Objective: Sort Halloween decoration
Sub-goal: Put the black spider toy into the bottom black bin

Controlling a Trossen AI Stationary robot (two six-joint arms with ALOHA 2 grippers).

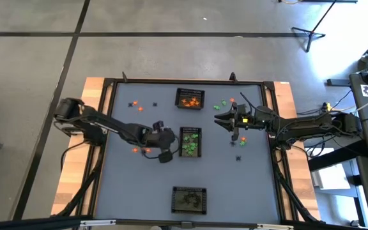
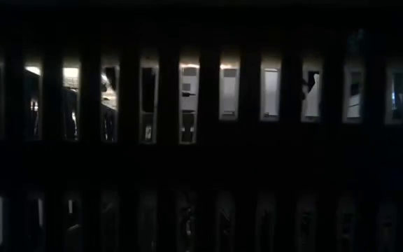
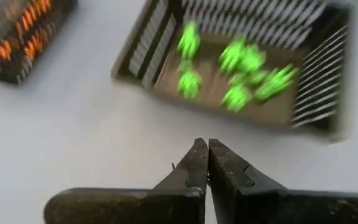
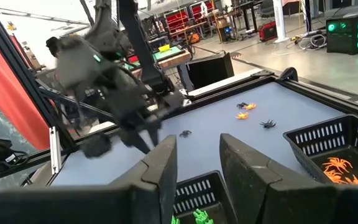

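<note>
the left gripper [image 3: 202,148], its fingers pressed together, hung just beside the middle black mesh basket [image 1: 190,141] of tiny green trinkets [image 3: 238,68]. the right gripper [image 4: 196,157] stood spread over the table's right half.

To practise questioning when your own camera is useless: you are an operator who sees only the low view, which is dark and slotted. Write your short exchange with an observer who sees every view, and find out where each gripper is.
Operator: Where is the left gripper?
Observer: The left gripper is low over the table just left of the middle basket, with its fingers shut.
Operator: What is in that basket?
Observer: Green trinkets only.
Operator: And the right gripper?
</note>
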